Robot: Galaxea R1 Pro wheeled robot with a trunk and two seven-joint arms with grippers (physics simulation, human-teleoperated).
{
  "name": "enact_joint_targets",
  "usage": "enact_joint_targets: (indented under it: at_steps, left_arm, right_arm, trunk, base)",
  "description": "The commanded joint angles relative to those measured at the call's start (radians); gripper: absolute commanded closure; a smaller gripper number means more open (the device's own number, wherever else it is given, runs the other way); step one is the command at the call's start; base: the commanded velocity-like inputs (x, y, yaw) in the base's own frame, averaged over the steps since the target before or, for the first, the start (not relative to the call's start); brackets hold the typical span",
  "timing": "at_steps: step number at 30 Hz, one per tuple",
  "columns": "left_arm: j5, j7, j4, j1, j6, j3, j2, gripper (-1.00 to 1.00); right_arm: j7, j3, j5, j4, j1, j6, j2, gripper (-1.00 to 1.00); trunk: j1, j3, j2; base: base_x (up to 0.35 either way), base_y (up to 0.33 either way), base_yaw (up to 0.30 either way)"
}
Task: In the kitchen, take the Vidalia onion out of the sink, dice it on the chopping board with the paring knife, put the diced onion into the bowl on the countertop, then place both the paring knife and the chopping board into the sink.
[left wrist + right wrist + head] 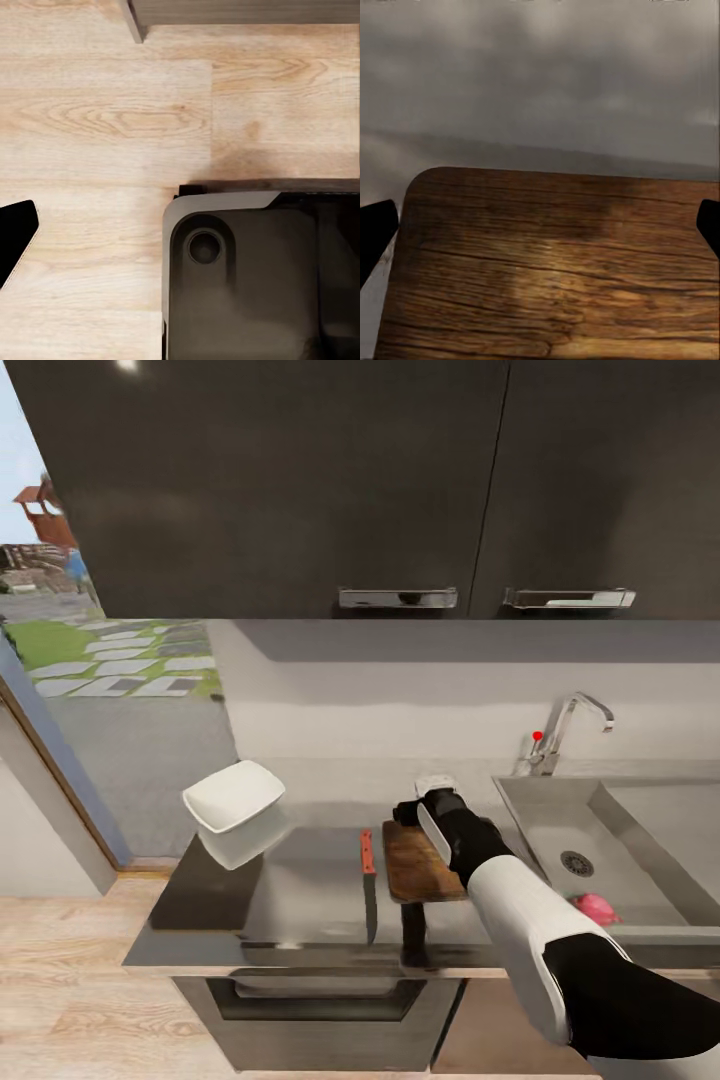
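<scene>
The dark wooden chopping board [412, 868] lies on the grey countertop [300, 890], just left of the sink [545, 810]. To the board's left lies the red-handled paring knife [368, 878], blade pointing at the front edge. At the counter's left end sits the white bowl [235, 802]. A pinkish Vidalia onion [595, 907] rests in the sink basin near its front wall. My right gripper [420, 812] hovers over the board's far end. In the right wrist view it [540, 225] is open, its fingertips [375, 234] wide apart over the board [555, 277]. One left fingertip [15, 238] shows above wooden floor.
A chrome tap [572, 728] with a red-tipped lever stands behind the sink. Dark upper cabinets [300, 480] hang overhead. An open doorway at the left shows a garden path. My own dark base [262, 277] stands on the plank floor [105, 120].
</scene>
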Motion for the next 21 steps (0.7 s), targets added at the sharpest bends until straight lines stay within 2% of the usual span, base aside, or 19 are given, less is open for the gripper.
enact_joint_targets:
  at_steps: [1, 10, 16, 21]
  left_arm:
    - [0.001, 0.0, 0.0, 0.0, -0.002, 0.0, 0.0, -1.0]
    - [0.0, 0.0, 0.0, 0.0, -0.002, 0.001, 0.0, -1.0]
    - [0.0, 0.0, 0.0, 0.0, -0.002, 0.001, 0.0, -1.0]
    - [-0.001, 0.0, 0.0, 0.0, -0.002, 0.001, 0.0, -1.0]
  right_arm:
    - [-0.006, 0.004, -0.004, 0.0, -0.001, 0.004, 0.0, -1.0]
    - [-0.005, 0.002, -0.004, 0.012, -0.001, -0.011, 0.0, -1.0]
    - [-0.003, 0.002, -0.005, 0.063, -0.001, -0.079, 0.0, -1.0]
    - [-0.003, 0.002, -0.006, 0.073, -0.001, -0.094, 0.0, -1.0]
  trunk:
    - [0.001, -0.002, -0.002]
    - [0.001, -0.002, -0.002]
    - [0.001, -0.002, -0.002]
    - [0.001, -0.002, -0.002]
  base:
    - [0.0, 0.259, 0.0]
    - [0.0, 0.23, 0.0]
    - [0.0, 0.125, 0.0]
    - [0.0, 0.109, 0.0]
